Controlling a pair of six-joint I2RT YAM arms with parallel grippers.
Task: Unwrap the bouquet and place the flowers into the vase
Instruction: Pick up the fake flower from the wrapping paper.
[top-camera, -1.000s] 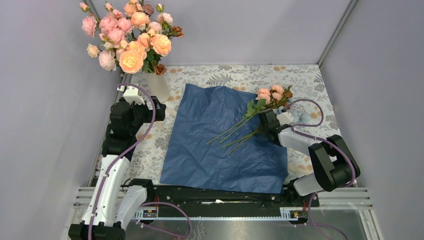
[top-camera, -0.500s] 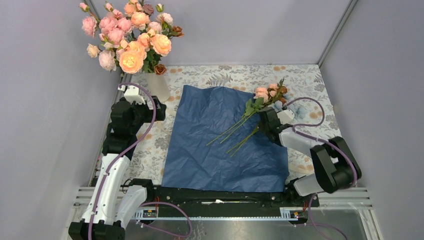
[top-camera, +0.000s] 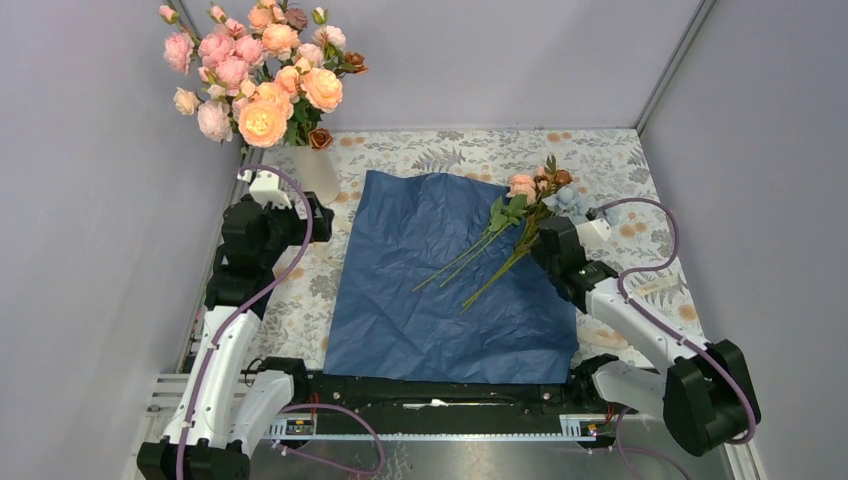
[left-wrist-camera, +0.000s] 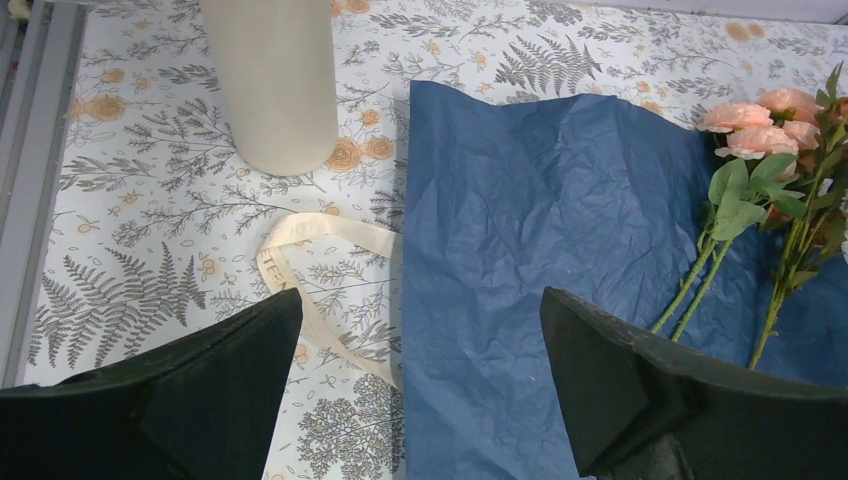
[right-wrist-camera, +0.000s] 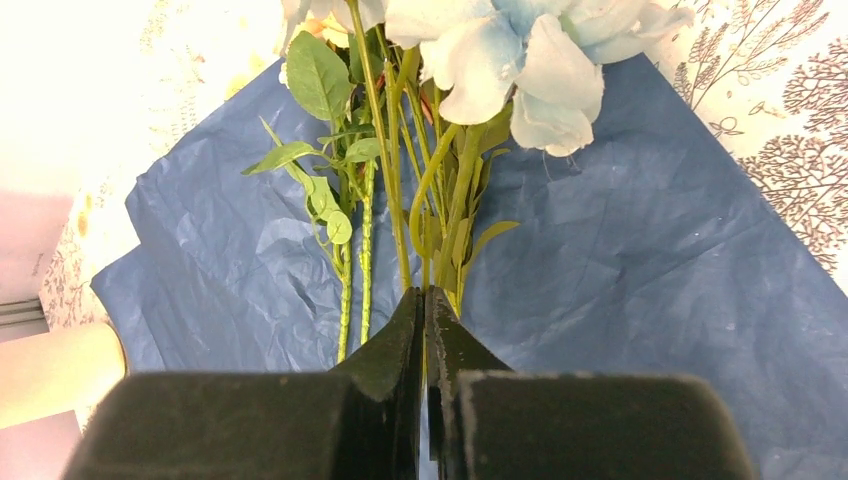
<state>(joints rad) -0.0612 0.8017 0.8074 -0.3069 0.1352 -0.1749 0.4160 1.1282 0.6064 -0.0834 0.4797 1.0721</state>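
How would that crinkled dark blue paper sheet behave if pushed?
Probably floppy: the crinkled dark blue paper sheet lies thin and creased, so it would likely bunch. It looks light and may slide over the flowered tablecloth.

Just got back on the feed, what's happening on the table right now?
The blue paper lies spread flat, and the cream ribbon lies loose by the vase, which already holds many blooms. The right gripper is shut on the stems of some remaining flowers at the paper's right side. The left gripper is open near the vase, holding nothing.
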